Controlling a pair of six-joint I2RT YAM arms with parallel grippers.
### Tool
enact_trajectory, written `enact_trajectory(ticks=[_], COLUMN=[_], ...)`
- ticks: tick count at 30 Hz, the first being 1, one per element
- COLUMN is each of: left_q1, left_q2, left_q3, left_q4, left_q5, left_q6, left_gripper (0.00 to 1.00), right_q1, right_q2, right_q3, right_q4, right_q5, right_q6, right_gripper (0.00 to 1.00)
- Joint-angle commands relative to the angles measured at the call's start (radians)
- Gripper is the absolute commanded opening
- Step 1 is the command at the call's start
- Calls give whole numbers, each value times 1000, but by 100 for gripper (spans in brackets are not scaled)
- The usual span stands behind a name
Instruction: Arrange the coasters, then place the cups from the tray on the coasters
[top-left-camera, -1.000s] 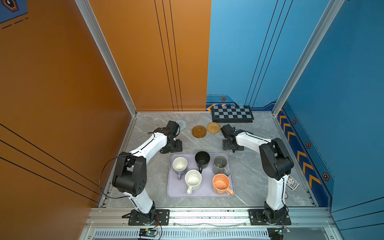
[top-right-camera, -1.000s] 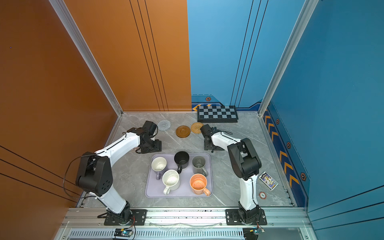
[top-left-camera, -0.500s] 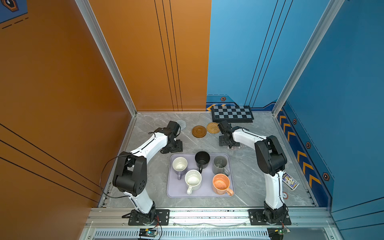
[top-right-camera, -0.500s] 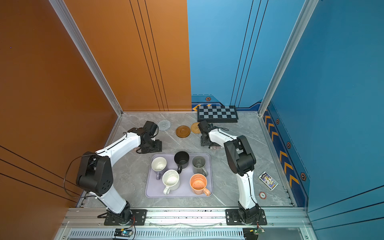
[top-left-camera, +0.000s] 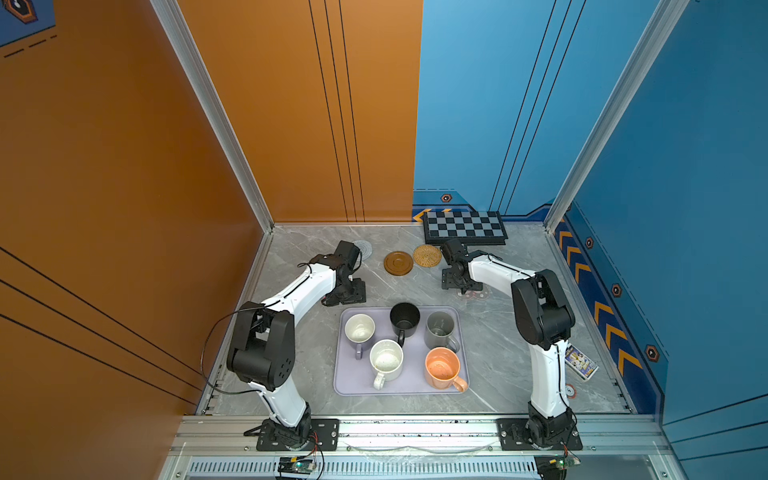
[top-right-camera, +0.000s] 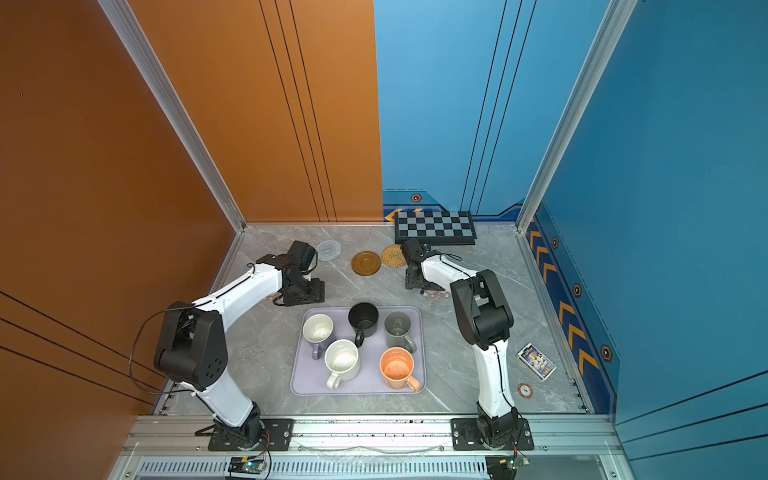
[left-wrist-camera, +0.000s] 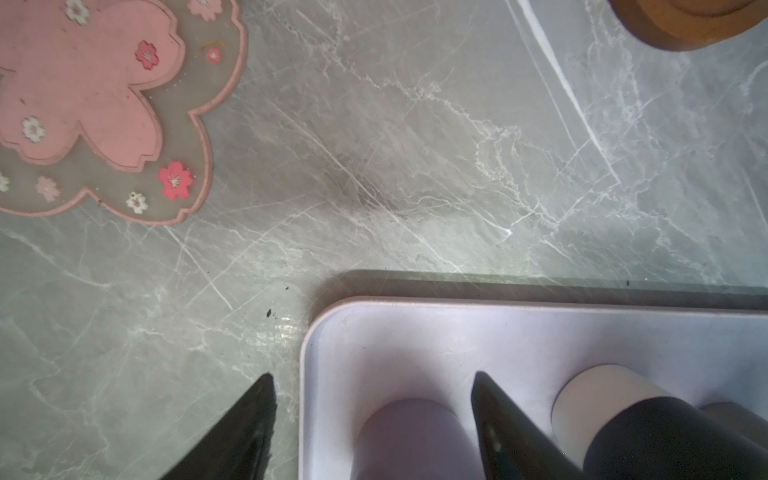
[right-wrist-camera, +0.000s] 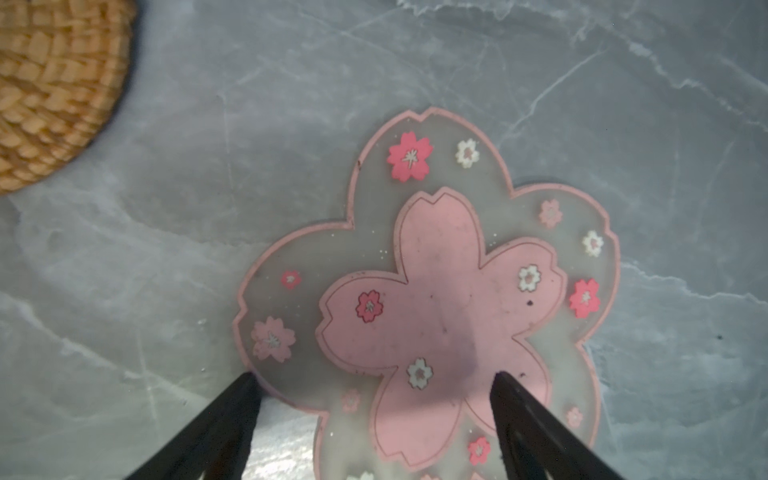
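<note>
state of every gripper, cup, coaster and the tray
left gripper: open, empty
right gripper: open, empty
tray: holds five cups
lavender cup: upright on tray
white speckled cup: upright on tray
black cup: upright on tray
grey cup: upright on tray
orange cup: upright on tray
grey spiral coaster: flat, bare
wooden coaster: flat, bare
rattan coaster: flat, bare
pink flower coaster by right gripper: flat, bare
pink flower coaster by left gripper: flat, bare

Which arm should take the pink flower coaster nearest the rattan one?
Right, probably: the right end effector hangs open directly over that flower coaster; the left end effector is at the tray corner.
</note>
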Motion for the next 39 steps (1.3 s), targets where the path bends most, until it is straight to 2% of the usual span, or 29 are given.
enact_trajectory(ticks=[1,25,39], left_q1=[-9,-34,-40], left_q2=[12,-3,-2], left_q3=[24,19,28], left_q4=[-21,-20,-21], left_q5=[-18,-28,-38], left_q6=[-14,-29,-36], left_gripper=[75,75,75], right_q1=[-28,-115,-109], right_q2=[-11,-139,-177], right_q3=[-38,-186,-219], right_q4=[-34,-10,15], right_q5=[33,55,-23], right_q6=[23,-9,1], right_gripper=[89,88,89])
